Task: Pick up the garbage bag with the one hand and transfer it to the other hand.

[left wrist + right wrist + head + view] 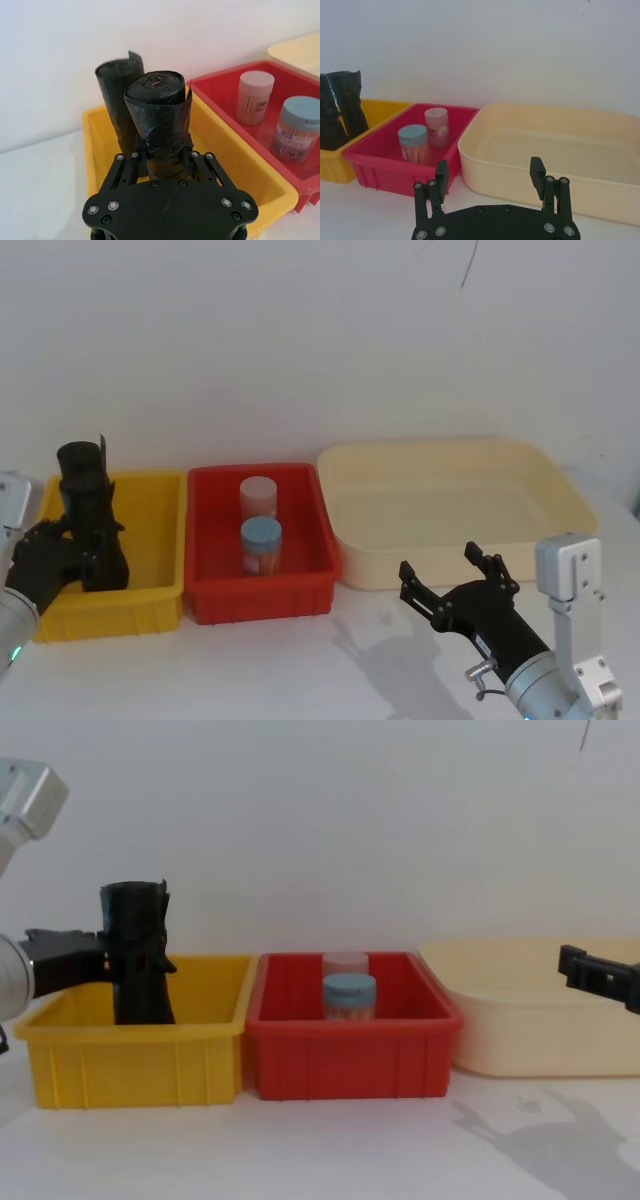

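A white table [300, 660] stands against a plain white wall [300, 340]. Three boxes sit on it in a row: a yellow bin [150, 600] on the left, a red bin [265, 595] in the middle and a big cream tub [560, 510] on the right. Two jars [261, 540] stand in the red bin.

The garbage bag [85, 500] stands upright in the yellow bin. The left gripper [100, 555] pinches it around its middle, with one finger on each side. The bin wall hides the bag's bottom, so it may or may not touch the bin floor.

From the head, the black shape looks like one roll. The left wrist view shows a slimmer roll [117, 95] with a ragged top just behind the bag.

The right gripper [445, 565] hangs over the table in front of the cream tub. Its fingers are spread wide and hold nothing.
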